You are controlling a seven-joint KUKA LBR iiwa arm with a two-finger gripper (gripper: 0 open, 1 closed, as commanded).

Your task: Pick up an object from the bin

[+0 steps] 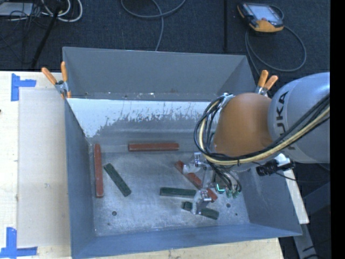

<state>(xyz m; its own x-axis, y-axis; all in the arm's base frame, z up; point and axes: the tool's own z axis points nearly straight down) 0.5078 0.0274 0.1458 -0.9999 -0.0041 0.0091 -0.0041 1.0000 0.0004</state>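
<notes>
My gripper (204,197) is low over the bin's front right part, under the arm's orange cover. Right beside it lie a long reddish-brown bar (186,172), tilted and running under the gripper, and a dark green bar (177,191) lying almost flat to its left. Just below it sits another dark green bar (208,214), partly hidden by the gripper's finger. The reddish-brown (213,195) bar's end shows at the gripper's right side; whether it is held I cannot make out.
A long reddish-brown bar (153,147) lies across the bin's middle back. Another reddish-brown bar (98,170) stands along the left wall, with a slanted dark green bar (117,179) beside it. The arm and its cables cover the bin's right side.
</notes>
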